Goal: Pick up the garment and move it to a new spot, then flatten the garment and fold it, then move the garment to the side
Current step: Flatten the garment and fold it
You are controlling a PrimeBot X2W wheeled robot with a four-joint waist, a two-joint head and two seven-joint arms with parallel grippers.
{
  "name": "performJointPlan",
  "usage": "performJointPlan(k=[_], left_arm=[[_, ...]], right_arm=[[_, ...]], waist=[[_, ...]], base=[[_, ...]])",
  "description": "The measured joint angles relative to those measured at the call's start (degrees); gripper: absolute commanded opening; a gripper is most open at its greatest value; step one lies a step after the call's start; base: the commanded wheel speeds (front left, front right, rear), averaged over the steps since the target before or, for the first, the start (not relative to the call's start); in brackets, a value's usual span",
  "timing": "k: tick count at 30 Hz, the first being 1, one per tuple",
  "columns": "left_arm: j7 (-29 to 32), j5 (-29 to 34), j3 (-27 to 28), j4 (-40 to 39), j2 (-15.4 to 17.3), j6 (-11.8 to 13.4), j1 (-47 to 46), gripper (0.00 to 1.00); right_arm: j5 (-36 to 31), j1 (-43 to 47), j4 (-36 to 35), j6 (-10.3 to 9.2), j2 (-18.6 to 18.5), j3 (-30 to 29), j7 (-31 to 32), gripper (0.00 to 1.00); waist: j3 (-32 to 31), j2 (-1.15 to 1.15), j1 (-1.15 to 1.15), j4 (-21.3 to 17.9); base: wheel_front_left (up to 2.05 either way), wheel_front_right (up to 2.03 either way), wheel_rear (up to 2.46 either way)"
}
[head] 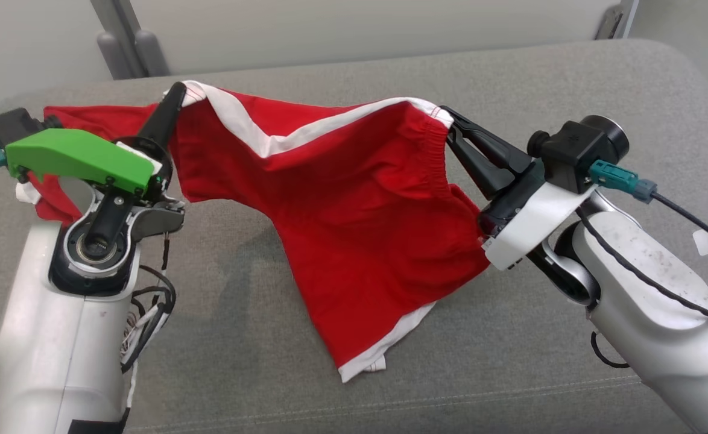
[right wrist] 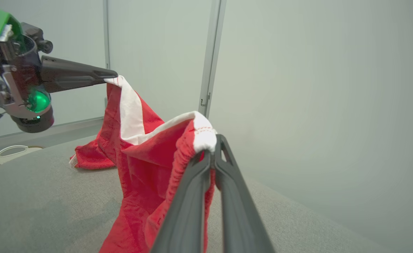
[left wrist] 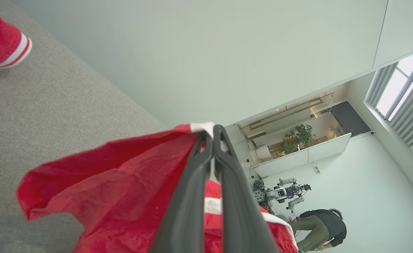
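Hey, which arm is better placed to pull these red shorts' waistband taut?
Right, probably. The right fingers pinch the waistband's end corner of the red shorts, with bare cushion beyond. The left fingers have fabric bunched behind them.

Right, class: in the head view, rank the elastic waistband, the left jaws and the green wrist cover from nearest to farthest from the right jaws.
1. Elastic waistband: pinched in the right jaws themselves.
2. Left jaws: across the garment, upper left, shut on its white trim.
3. Green wrist cover: far left, behind those jaws.
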Motion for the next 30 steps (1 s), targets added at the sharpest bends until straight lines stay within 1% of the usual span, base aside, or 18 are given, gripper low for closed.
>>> performJointPlan(k=[4,7,12,15,18,21,27,28,30], left_arm=[[0.27,-0.14,1.04,-3.61,1.19,0.11,0.01,0.0],[0.75,-0.14,1.98,-7.23,2.33,0.52,0.01,0.0],[2.04,-0.11,3.47,-12.26,5.24,0.58,0.01,0.0],[3.26,-0.11,3.89,-12.84,5.91,0.58,0.52,0.0],[5.21,-0.12,3.53,-12.85,6.0,0.58,3.35,0.0],[7.13,-0.12,2.79,-13.57,6.79,0.58,7.08,0.0],[8.69,-0.11,4.65,-17.62,8.25,0.58,10.49,0.0],[8.75,-0.1,5.26,-18.38,8.51,0.58,10.95,0.0],[9.12,0.08,6.5,-19.89,9.33,0.58,11.84,0.0]], right_arm=[[5.78,-0.09,-7.08,0.0,-3.39,2.16,3.25,0.0],[9.91,-0.1,-12.0,0.0,-7.19,2.02,6.55,0.0],[15.8,-0.4,-19.28,0.0,-14.03,-1.32,12.36,0.0],[19.76,-0.65,-23.38,0.0,-17.63,-3.88,15.03,0.0],[24.99,-0.63,-27.82,0.0,-19.18,-4.82,17.66,0.0],[29.76,-0.42,-32.44,0.01,-20.45,-6.0,19.97,0.0],[37.34,2.44,-38.4,-0.1,-24.35,-10.87,23.45,0.0],[38.24,2.87,-39.24,-0.3,-24.96,-11.57,23.96,0.0],[40.02,3.69,-40.83,-1.6,-26.55,-13.13,25.16,0.0]], waist=[[-3.08,0.0,0.0,-0.01],[-5.33,0.0,0.0,-0.04],[-8.14,0.0,0.0,-0.12],[-8.96,0.0,0.0,-0.15],[-9.37,0.0,0.0,-0.13],[-9.59,0.0,0.0,-0.1],[-9.67,0.0,0.0,0.12],[-9.61,0.0,0.0,0.16],[-9.29,0.0,0.0,0.25]], base=[[0.0,0.0,0.0],[0.0,0.0,0.0],[0.0,0.0,0.0],[0.0,0.0,0.0],[0.0,0.0,0.0],[0.0,0.0,0.0],[0.0,0.0,0.0],[0.0,0.0,0.0],[0.0,0.0,0.0]])
